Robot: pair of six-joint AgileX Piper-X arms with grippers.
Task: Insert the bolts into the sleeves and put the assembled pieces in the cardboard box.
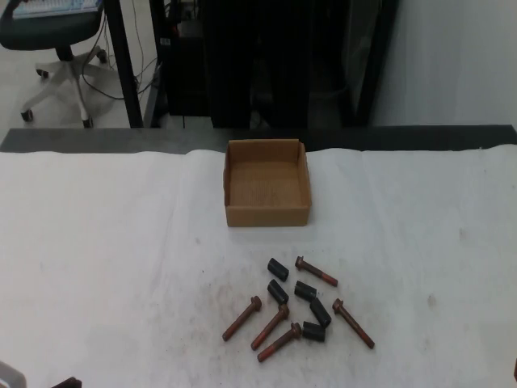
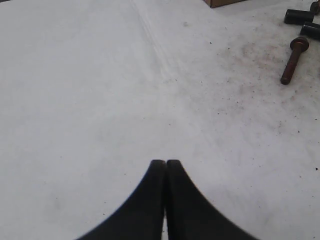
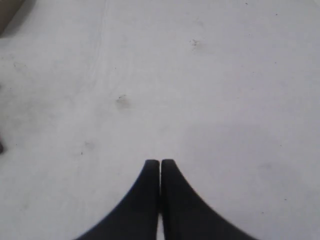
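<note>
Several rusty brown bolts (image 1: 241,318) and several short black sleeves (image 1: 278,268) lie loose in a cluster on the white cloth, in front of the open cardboard box (image 1: 266,214), which holds nothing. My left gripper (image 2: 166,163) is shut with nothing in it, low over bare cloth, well to the left of the cluster; one bolt (image 2: 294,60) and two sleeves (image 2: 299,16) lie beyond it. My right gripper (image 3: 160,163) is shut and holds nothing, over bare cloth to the right of the cluster.
A white cloth (image 1: 105,242) covers the bench, stained around the parts. Behind the bench's far edge stand dark frame legs (image 1: 121,56) and an office chair (image 1: 60,48). Wide free cloth lies left and right of the box.
</note>
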